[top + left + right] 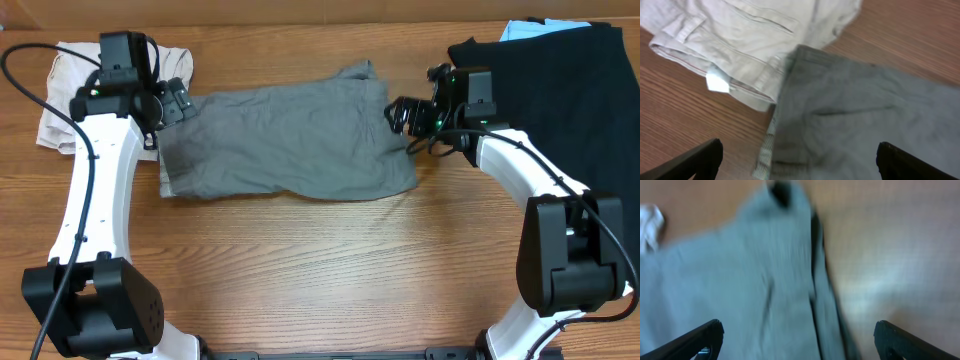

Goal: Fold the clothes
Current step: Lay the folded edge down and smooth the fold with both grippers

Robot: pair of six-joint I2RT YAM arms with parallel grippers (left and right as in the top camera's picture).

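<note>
We find one label: a small white tag [717,82] at the waistband of the beige shorts [60,90], and any print on it is too small for us to read.

The grey shorts [285,140] lie flat on the wooden worktop [330,260], midway between the two arms. In the overhead view their long axis runs left to right. The waist end points toward the left arm; in the left wrist view we can see a pale striped lining along that edge. The far end points toward the right arm, with one corner peaking toward the back of the worktop. At the waist end, a corner of the grey cloth lies over the edge of the beige shorts.

The left gripper [178,100] hangs over the waist end. Its fingers [695,160] stand wide apart, with only flat cloth below them and nothing held.

The right gripper [397,115] sits at the opposite end of the shorts. Its fingers [695,340] are likewise spread wide and hold nothing. That view is blurred, but we make out grey cloth on one side and bare wood on the other.

A large black garment [560,90] lies behind the right arm, with a pale blue piece [520,30] showing at its back edge.
</note>
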